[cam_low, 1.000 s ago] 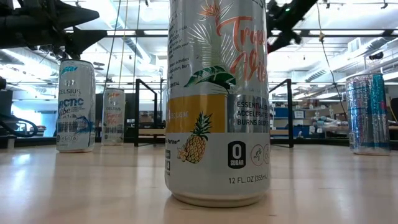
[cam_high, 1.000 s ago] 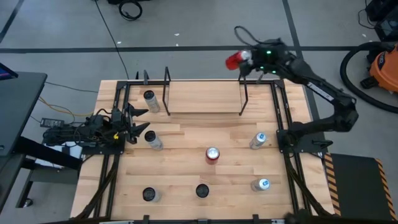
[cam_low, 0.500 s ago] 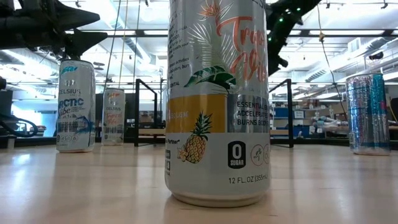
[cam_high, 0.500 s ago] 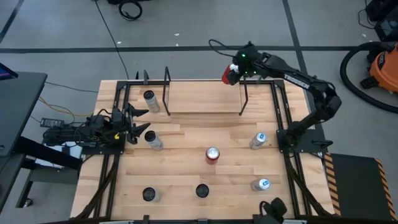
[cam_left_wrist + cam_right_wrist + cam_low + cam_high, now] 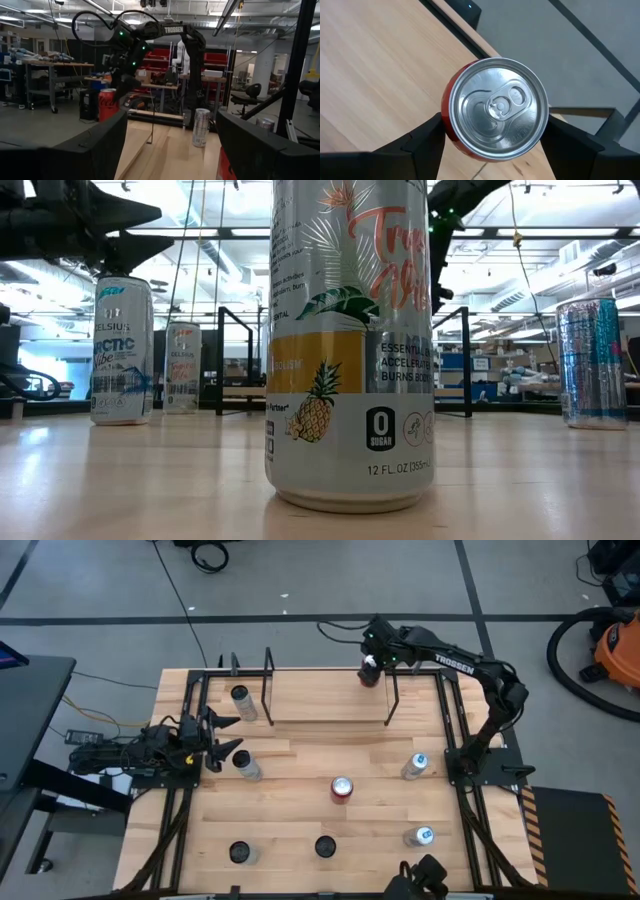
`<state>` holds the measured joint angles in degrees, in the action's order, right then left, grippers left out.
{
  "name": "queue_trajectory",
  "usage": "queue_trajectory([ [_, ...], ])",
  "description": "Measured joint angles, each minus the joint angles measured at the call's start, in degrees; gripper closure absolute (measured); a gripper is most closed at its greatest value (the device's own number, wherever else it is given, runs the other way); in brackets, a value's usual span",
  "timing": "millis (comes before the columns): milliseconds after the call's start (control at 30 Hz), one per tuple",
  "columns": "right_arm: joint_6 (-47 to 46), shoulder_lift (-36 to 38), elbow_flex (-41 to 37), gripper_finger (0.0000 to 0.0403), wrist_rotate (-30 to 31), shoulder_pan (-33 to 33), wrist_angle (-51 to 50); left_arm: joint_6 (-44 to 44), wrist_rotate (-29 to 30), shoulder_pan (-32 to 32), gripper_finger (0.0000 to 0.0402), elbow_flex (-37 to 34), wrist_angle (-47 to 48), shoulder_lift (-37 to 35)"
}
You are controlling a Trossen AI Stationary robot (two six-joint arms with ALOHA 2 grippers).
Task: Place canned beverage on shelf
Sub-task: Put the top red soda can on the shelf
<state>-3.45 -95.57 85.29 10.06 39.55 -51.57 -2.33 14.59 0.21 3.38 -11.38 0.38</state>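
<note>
Spanning the far middle of the counter (image 5: 300, 755) is the shelf (image 5: 330, 698), its board bare so cans can be set there. Reached over its far right end is the right gripper (image 5: 372, 663), clamped on a red can (image 5: 494, 109) held upright above the board edge, apparently for lowering. Parked at the counter's left edge is the left gripper (image 5: 222, 735), fingers spread, nothing held.

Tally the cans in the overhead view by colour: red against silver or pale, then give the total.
Red cans: 2, one held in the right gripper over the shelf's right end, one standing mid-table.
Silver or pale cans: 6.
Total: 8 cans.
</note>
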Motion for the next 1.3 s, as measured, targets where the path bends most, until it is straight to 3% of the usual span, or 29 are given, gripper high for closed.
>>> queue_trajectory([
  [767,0.1,0.3,-7.2,0.0111,-1.4,-0.1,9.8,0.0,0.0,0.0,0.0095,0.0,0.3,0.0],
  [1033,1.3,0.1,-7.4,0.0035,-4.8,-0.2,9.0,0.0,0.0,0.0,0.0095,0.0,0.3,0.0],
  [1300,0.6,1.0,-7.5,0.0022,-3.8,-0.1,8.2,0.0,0.0,0.0,0.0095,0.0,0.3,0.0],
])
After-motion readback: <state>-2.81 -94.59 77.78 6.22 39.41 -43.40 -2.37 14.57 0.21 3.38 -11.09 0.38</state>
